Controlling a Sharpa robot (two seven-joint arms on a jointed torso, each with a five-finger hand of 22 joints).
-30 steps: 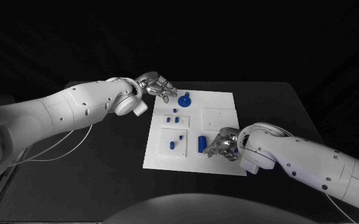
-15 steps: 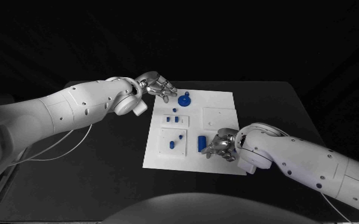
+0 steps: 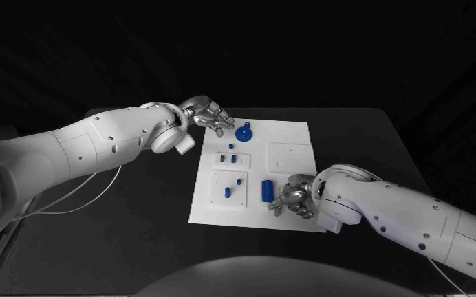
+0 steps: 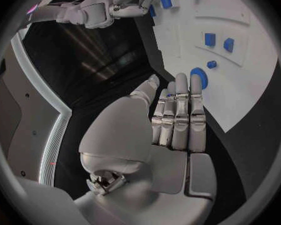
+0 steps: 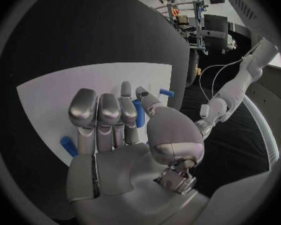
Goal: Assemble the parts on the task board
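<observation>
Right hand [image 3: 294,199]: we see its fingers curled at the task board [image 3: 293,135]'s near edge beside one upright blue cylinder [image 3: 267,188]; whether it grips anything we cannot tell. Left hand [image 3: 208,115]: fingers extended, empty, by the round blue disc [image 3: 244,134]. Head view: seven blue parts, small ones indistinct.

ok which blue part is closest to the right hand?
The upright blue cylinder on the task board's near half, just beside the right hand. Most of the other blue parts lie farther off, toward the left hand.
</observation>
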